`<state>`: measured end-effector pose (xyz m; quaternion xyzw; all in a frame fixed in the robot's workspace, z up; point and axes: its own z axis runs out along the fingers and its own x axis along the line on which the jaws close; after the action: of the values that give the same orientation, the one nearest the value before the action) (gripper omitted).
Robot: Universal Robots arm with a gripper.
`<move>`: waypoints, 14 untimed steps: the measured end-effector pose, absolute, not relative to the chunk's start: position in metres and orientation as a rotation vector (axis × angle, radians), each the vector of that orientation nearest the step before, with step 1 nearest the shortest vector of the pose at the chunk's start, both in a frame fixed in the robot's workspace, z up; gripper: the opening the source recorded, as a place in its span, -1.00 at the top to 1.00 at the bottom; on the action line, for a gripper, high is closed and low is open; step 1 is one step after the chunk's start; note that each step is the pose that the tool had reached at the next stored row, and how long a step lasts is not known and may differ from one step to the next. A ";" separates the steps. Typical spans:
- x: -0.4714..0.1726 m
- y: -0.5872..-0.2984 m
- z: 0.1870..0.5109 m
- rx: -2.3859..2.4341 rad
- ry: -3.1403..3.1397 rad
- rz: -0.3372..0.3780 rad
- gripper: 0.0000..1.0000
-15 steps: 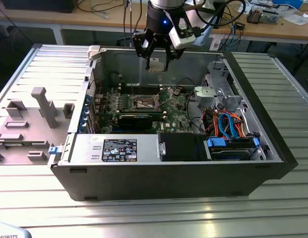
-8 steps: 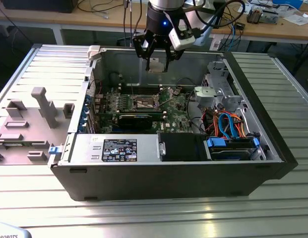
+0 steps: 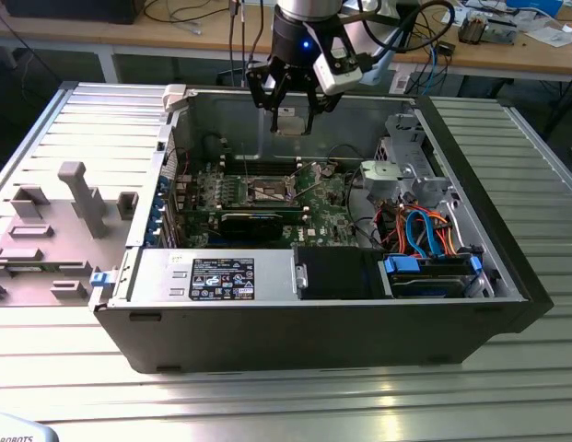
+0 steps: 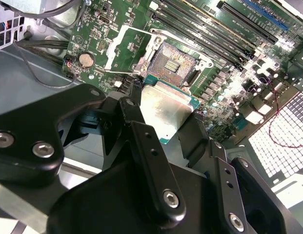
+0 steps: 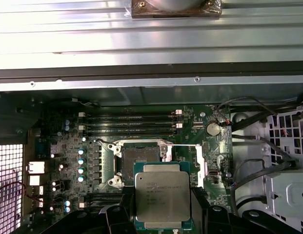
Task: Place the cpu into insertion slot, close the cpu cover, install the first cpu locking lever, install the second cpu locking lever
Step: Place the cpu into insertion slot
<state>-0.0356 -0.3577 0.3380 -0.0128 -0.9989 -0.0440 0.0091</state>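
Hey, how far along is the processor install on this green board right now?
Done: nothing seated yet. In hand: the pincer grips the small square silver-topped cpu above the green motherboard. Left: the brownish-gold square insertion slot is empty, the thin silver metal cpu cover is flipped open beside it, so closing and locking are not yet done.

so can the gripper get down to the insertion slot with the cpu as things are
Probably yes: the gripper holds the cpu up above, and the insertion slot lies bare, its cpu cover swung aside, nothing across it.
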 end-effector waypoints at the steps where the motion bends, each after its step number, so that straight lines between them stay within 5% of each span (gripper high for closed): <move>1: -0.036 -0.358 0.338 -0.040 -3.120 -0.137 -0.08; 14: -0.036 -0.358 0.335 -0.040 -3.120 -0.137 -0.08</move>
<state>-0.0356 -0.3577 0.3355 -0.0128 -0.9989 -0.0440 0.0091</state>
